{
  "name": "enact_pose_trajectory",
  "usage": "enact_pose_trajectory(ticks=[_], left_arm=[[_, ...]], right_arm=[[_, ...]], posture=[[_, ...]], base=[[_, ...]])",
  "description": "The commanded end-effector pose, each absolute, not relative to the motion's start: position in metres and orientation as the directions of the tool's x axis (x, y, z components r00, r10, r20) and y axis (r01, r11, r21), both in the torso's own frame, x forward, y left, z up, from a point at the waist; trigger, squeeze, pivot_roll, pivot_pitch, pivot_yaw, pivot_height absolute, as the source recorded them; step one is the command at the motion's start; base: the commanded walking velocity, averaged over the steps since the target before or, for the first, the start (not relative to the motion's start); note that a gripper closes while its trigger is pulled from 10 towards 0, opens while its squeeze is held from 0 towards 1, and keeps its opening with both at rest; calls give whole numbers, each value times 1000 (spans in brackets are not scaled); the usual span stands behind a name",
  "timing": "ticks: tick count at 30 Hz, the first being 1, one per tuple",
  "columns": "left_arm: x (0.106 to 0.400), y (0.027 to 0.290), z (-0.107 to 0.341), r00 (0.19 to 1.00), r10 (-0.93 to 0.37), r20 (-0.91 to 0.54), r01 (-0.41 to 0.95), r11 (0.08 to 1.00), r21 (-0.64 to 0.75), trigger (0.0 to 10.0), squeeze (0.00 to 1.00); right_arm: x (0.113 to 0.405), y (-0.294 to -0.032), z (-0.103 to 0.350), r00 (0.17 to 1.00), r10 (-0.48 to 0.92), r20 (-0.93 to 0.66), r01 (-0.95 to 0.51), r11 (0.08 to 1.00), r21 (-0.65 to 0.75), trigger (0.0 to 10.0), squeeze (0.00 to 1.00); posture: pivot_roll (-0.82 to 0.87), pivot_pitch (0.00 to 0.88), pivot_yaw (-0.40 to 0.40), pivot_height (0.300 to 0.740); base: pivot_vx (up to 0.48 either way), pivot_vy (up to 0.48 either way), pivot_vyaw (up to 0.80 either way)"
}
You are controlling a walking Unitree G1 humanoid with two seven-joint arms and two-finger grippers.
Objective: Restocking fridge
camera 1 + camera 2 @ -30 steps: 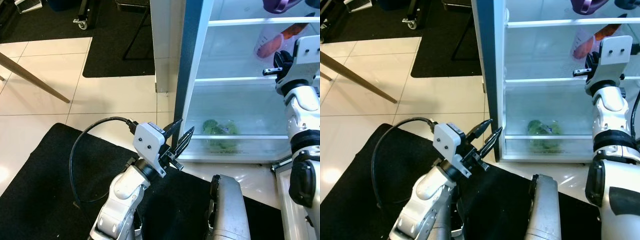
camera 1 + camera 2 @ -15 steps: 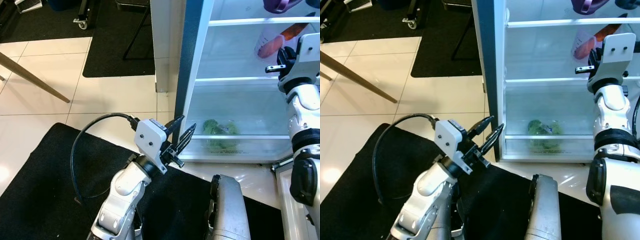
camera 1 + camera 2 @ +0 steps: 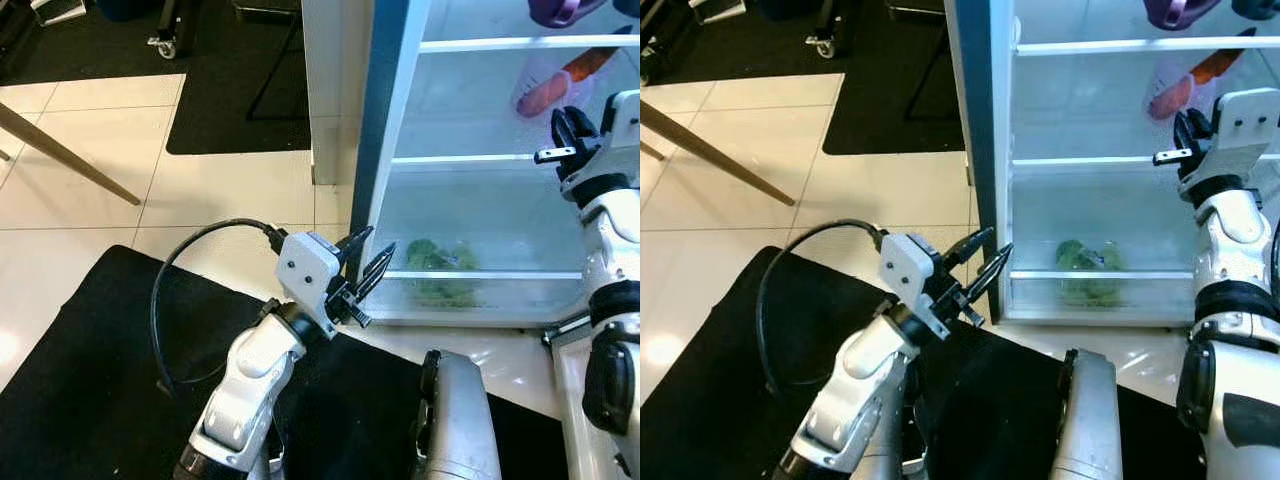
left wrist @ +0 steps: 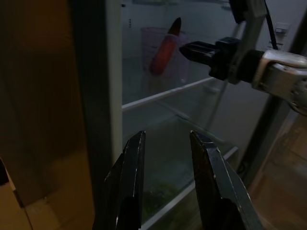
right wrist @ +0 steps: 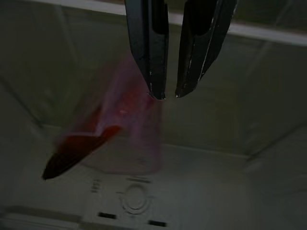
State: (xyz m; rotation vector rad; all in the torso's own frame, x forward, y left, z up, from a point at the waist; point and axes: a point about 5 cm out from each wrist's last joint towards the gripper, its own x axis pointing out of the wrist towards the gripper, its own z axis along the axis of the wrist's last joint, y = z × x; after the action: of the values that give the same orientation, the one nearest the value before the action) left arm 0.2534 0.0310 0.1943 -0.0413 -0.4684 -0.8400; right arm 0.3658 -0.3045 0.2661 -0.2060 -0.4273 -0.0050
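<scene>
Inside the fridge [image 3: 470, 200] we see a carrot cup [image 3: 1168, 92] and greens [image 3: 1087, 268]; both our grippers [image 3: 368, 268] [image 3: 565, 135] are empty, fingers parted.

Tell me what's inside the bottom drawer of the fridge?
Through the clear plastic bottom drawer of the open white fridge, a green leafy vegetable shows. The frosted front blurs it, so its exact kind and anything behind it stay hidden.

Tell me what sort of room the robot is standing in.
Most likely a home kitchen or dining area: an open fridge with glass shelves holds bagged greens and a carrot in a cup, beside a pale tiled floor with black mats.
</scene>
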Motion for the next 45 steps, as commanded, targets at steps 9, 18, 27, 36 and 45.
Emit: enact_pose_trajectory(ticks=[9, 18, 27, 36, 45], left_arm=[[260, 34, 185, 577, -708, 406, 718, 678, 161, 10000, 0], [266, 43, 179, 596, -694, 404, 694, 698, 177, 10000, 0], [270, 51, 172, 621, -678, 393, 669, 720, 186, 10000, 0], [273, 56, 171, 621, -674, 399, 660, 725, 197, 10000, 0], [271, 54, 166, 601, -701, 383, 686, 699, 202, 10000, 0]], right_arm=[[354, -303, 237, 925, 122, 360, -50, 978, -203, 10000, 0], [347, -295, 214, 933, 197, 302, -150, 974, -172, 10000, 0], [342, -286, 187, 954, 223, 200, -195, 970, -147, 10000, 0], [333, -279, 160, 971, 212, 108, -200, 973, -115, 10000, 0], [325, -271, 127, 979, 204, 7, -203, 977, -60, 10000, 0]], posture=[[141, 214, 80, 532], [132, 184, 65, 532], [122, 170, 50, 532], [118, 146, 46, 532], [112, 134, 48, 532]], base=[[0, 0, 0], [0, 0, 0], [0, 0, 0], [0, 0, 0], [0, 0, 0]])
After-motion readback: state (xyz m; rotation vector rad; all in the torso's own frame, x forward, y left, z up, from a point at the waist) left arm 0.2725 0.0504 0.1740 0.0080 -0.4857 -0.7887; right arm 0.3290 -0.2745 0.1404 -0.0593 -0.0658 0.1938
